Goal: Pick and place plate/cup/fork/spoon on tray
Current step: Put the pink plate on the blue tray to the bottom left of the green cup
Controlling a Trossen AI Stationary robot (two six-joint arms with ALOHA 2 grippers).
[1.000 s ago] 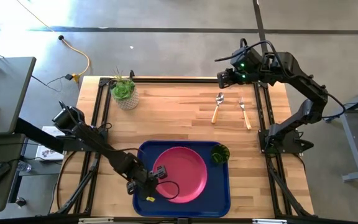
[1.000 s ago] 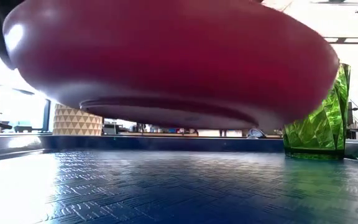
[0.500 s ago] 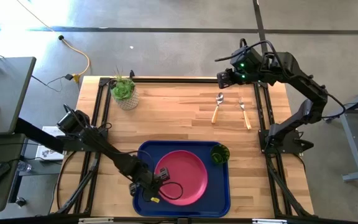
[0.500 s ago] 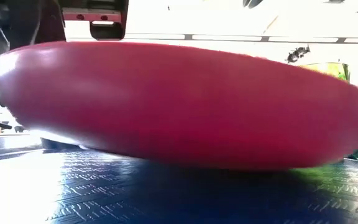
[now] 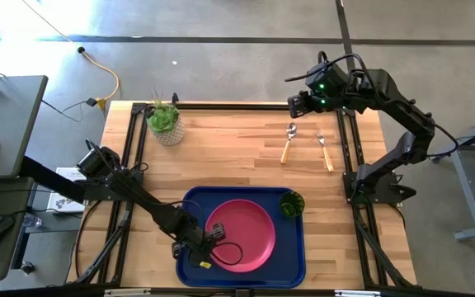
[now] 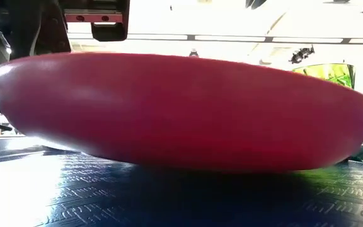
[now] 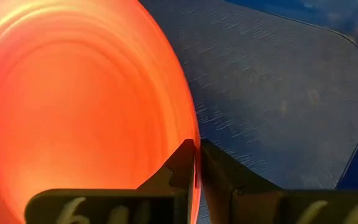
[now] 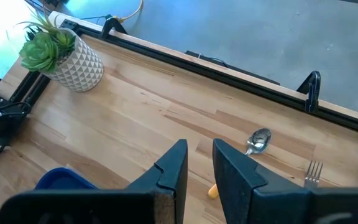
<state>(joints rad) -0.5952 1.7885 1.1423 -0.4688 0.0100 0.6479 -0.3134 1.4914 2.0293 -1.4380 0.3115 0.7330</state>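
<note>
The pink-red plate (image 5: 242,233) lies in the dark blue tray (image 5: 293,257) at the table's near edge. It fills the low view (image 6: 181,113). My left gripper (image 5: 211,233) is shut on the plate's left rim. The dark green cup (image 5: 291,204) stands in the tray's far right corner, beside the plate. The spoon (image 5: 288,142) and the fork (image 5: 325,149) lie side by side on the wood at the far right. My right gripper (image 5: 293,105) hangs above the table's far edge near the spoon, empty, with a narrow gap between its fingers (image 8: 197,158). My left gripper pinches the plate's rim (image 7: 193,163) on the plate's left side, one finger over the inside and one on the outside. The fingers come from the table's left, slanting down. The plate's underside (image 6: 232,165) rests on the tray, and the held side stands a little higher.
A green succulent in a pale pot (image 5: 166,122) stands at the far left corner. Black frame rails run along the table's left, far and right edges. Bare wood lies between the tray and the cutlery.
My left gripper has gone down and a little toward the near edge with the plate. The plate was lifted and tilted above the tray a second ago. Now its underside sits on the tray floor, and it hides most of the cup in the low view.
</note>
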